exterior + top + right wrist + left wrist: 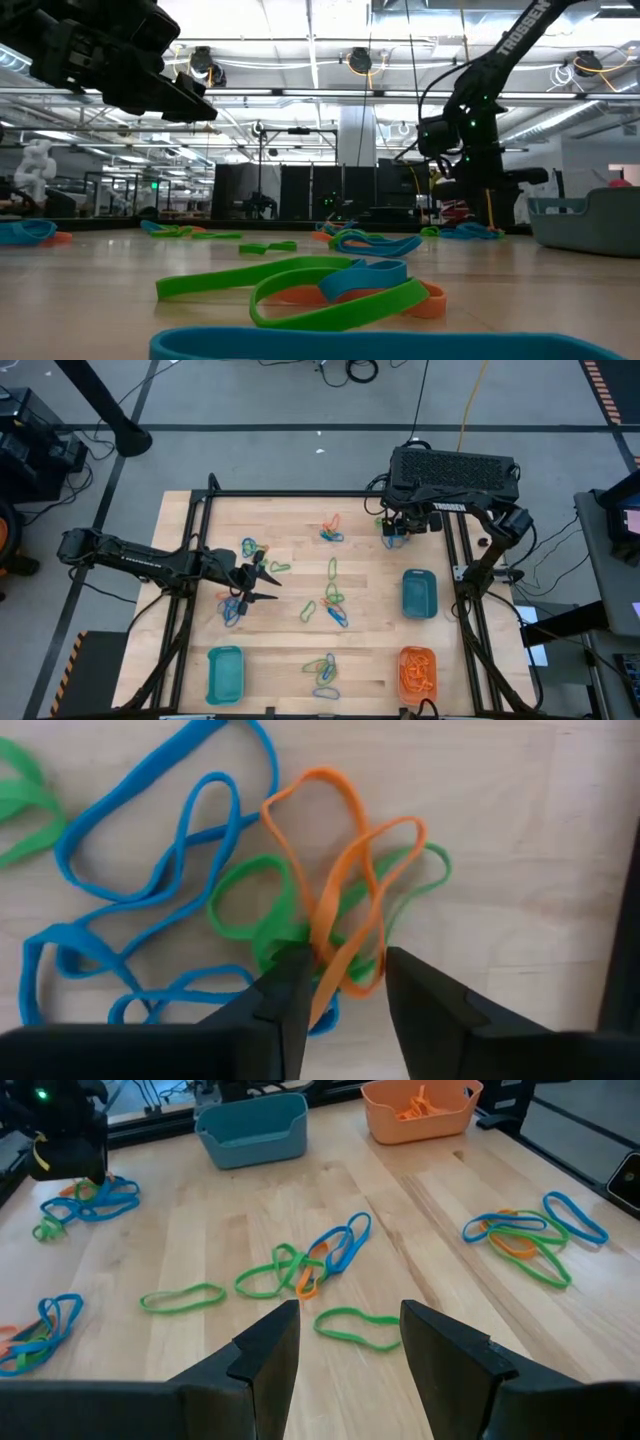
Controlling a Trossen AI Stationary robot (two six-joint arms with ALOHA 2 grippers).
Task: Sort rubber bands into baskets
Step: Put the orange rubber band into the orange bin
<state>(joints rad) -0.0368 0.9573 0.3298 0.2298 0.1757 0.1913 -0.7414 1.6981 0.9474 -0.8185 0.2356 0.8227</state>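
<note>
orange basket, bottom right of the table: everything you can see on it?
The orange basket is a small rounded-rectangle tray of what looks like plastic, with low walls. It sits upright on the wooden table at the right front corner, in line with a teal basket. Orange rubber bands lie heaped inside. No gripper touches it.

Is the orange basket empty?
No, the orange basket at the table's near right corner already holds a heap of orange rubber bands, plain in the high view.

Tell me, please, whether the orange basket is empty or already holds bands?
It holds bands: the orange basket has a heap of orange rubber bands inside, seen from above and by the left wrist.
</note>
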